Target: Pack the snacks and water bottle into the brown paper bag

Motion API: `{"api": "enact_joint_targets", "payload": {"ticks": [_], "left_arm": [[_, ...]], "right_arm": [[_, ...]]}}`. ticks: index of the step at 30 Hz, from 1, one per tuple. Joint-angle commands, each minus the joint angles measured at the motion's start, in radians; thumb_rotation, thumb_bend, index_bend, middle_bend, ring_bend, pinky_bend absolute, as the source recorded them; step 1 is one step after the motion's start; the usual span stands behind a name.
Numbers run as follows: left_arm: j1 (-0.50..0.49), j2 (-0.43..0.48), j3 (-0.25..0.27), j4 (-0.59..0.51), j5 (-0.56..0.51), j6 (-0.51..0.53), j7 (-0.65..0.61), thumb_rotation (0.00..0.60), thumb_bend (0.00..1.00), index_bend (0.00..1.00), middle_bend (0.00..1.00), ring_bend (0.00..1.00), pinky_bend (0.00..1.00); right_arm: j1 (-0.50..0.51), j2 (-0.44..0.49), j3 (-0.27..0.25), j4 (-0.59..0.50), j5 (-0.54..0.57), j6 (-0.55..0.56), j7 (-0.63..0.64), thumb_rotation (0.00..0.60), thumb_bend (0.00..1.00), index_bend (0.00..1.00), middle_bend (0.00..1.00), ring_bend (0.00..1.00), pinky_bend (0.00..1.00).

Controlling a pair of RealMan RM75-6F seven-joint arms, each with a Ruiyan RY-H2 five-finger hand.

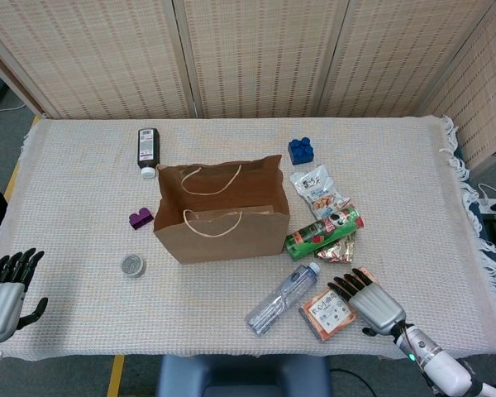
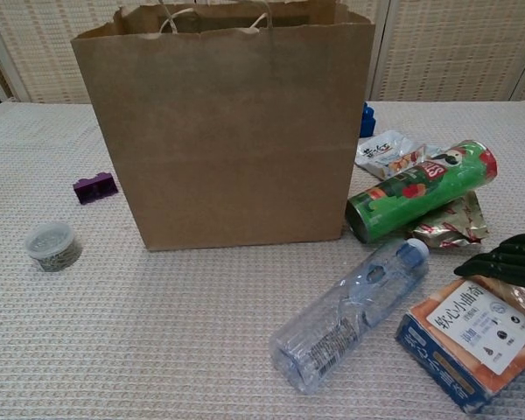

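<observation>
**A:** The brown paper bag (image 1: 221, 211) — how does it look?

**B:** Upright and open-mouthed on the woven tablecloth (image 1: 83, 165), with two pale cord handles. In the chest view it is a broad, flat, creased front wall filling the upper middle.

**A:** And the things to go in it?

**B:** All lie outside it, to the right of the bag. A green chip can (image 1: 323, 232) lies on its side just beside the bag's right bottom corner, over a gold foil packet (image 2: 446, 223). A white snack pouch (image 1: 317, 189) is behind the can. The clear water bottle (image 1: 283, 298) lies slantwise in front of the bag's right corner, blue cap towards the can. An orange snack box (image 1: 329, 312) sits right of the bottle.

**A:** The hands?

**B:** The right hand (image 1: 372, 299) lies on the orange box's right side, fingers spread and straight, gripping nothing. The left hand (image 1: 4, 285) is far left of the bag at the table edge, fingers apart, empty.

**A:** What does one view give that the other doesn't?

**B:** Only the head view shows the bag's inside, the left hand and a dark bottle (image 1: 148, 150) behind the bag. The chest view reads the box's label and shows only the right hand's dark fingertips (image 2: 507, 255).
</observation>
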Motion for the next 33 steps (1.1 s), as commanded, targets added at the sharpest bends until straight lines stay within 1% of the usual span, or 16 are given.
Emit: {"api": "enact_joint_targets", "payload": {"ticks": [1, 7, 10, 11, 13, 14, 15, 16, 17, 19, 20, 22, 25, 28, 30, 33], "left_arm": [[-0.001, -0.002, 0.001, 0.001, 0.000, -0.003, 0.003, 0.600, 0.36, 0.00, 0.00, 0.00, 0.04], [-0.001, -0.002, 0.000, 0.002, -0.001, -0.001, -0.001, 0.600, 0.36, 0.00, 0.00, 0.00, 0.04], [-0.001, -0.001, 0.000, 0.002, -0.004, -0.004, -0.003, 0.600, 0.36, 0.00, 0.00, 0.00, 0.04], [-0.002, -0.001, 0.000, 0.002, -0.004, -0.004, -0.004, 0.600, 0.36, 0.00, 0.00, 0.00, 0.04], [-0.002, -0.001, 0.001, 0.001, -0.003, -0.005, -0.005, 0.600, 0.36, 0.00, 0.00, 0.00, 0.04], [-0.002, -0.001, 0.001, 0.001, -0.002, -0.005, -0.006, 0.600, 0.36, 0.00, 0.00, 0.00, 0.04], [-0.002, 0.000, 0.001, 0.000, -0.001, -0.005, -0.008, 0.600, 0.36, 0.00, 0.00, 0.00, 0.04], [-0.002, 0.001, 0.001, 0.000, -0.001, -0.004, -0.010, 0.600, 0.36, 0.00, 0.00, 0.00, 0.04], [-0.001, 0.002, 0.001, -0.001, -0.001, -0.003, -0.014, 0.600, 0.36, 0.00, 0.00, 0.00, 0.04], [0.000, 0.003, 0.000, 0.000, 0.000, 0.000, -0.019, 0.600, 0.36, 0.00, 0.00, 0.00, 0.04], [0.000, 0.003, 0.000, 0.000, 0.000, 0.001, -0.021, 0.600, 0.36, 0.00, 0.00, 0.00, 0.04], [0.001, 0.002, -0.001, -0.002, 0.002, 0.003, -0.027, 0.600, 0.36, 0.00, 0.00, 0.00, 0.04], [0.002, 0.004, 0.000, -0.004, 0.007, 0.006, -0.037, 0.600, 0.36, 0.00, 0.00, 0.00, 0.04], [0.003, 0.005, -0.001, -0.007, 0.010, 0.010, -0.036, 0.600, 0.36, 0.00, 0.00, 0.00, 0.04], [0.003, 0.006, 0.000, -0.008, 0.013, 0.012, -0.032, 0.600, 0.36, 0.00, 0.00, 0.00, 0.04], [0.005, 0.005, 0.001, -0.011, 0.015, 0.016, -0.027, 0.600, 0.36, 0.00, 0.00, 0.00, 0.04]], "right_arm": [[-0.002, -0.020, 0.014, 0.019, 0.017, 0.006, -0.002, 0.600, 0.00, 0.00, 0.08, 0.10, 0.05], [0.016, -0.067, 0.045, 0.052, 0.075, -0.025, -0.032, 0.600, 0.00, 0.00, 0.08, 0.10, 0.05], [0.024, -0.079, 0.047, 0.054, 0.097, -0.046, -0.050, 0.600, 0.00, 0.00, 0.08, 0.10, 0.05], [0.026, -0.083, 0.046, 0.055, 0.102, -0.051, -0.056, 0.600, 0.00, 0.00, 0.08, 0.10, 0.07], [0.028, -0.091, 0.045, 0.057, 0.107, -0.054, -0.073, 0.600, 0.00, 0.00, 0.11, 0.14, 0.15], [0.027, -0.098, 0.044, 0.060, 0.099, -0.045, -0.077, 0.600, 0.03, 0.04, 0.19, 0.23, 0.27], [0.026, -0.102, 0.041, 0.060, 0.087, -0.037, -0.071, 0.600, 0.06, 0.09, 0.25, 0.30, 0.35], [0.023, -0.103, 0.037, 0.059, 0.074, -0.028, -0.057, 0.600, 0.12, 0.18, 0.34, 0.41, 0.48], [0.020, -0.102, 0.032, 0.059, 0.050, -0.013, -0.030, 0.600, 0.19, 0.28, 0.41, 0.50, 0.57], [0.013, -0.093, 0.025, 0.059, 0.006, 0.023, 0.023, 0.600, 0.26, 0.41, 0.49, 0.58, 0.65], [0.007, -0.082, 0.022, 0.057, -0.024, 0.054, 0.064, 0.600, 0.28, 0.44, 0.51, 0.61, 0.66], [-0.001, -0.061, 0.016, 0.058, -0.061, 0.098, 0.124, 0.600, 0.29, 0.46, 0.52, 0.62, 0.66], [-0.011, -0.008, 0.008, 0.047, -0.108, 0.160, 0.224, 0.600, 0.29, 0.47, 0.52, 0.62, 0.66], [-0.024, 0.051, 0.012, 0.036, -0.140, 0.238, 0.329, 0.600, 0.29, 0.47, 0.52, 0.62, 0.66], [-0.038, 0.087, 0.035, 0.038, -0.147, 0.311, 0.395, 0.600, 0.29, 0.47, 0.52, 0.62, 0.66], [-0.068, 0.114, 0.083, 0.045, -0.144, 0.433, 0.445, 0.600, 0.30, 0.47, 0.52, 0.62, 0.66]]}}
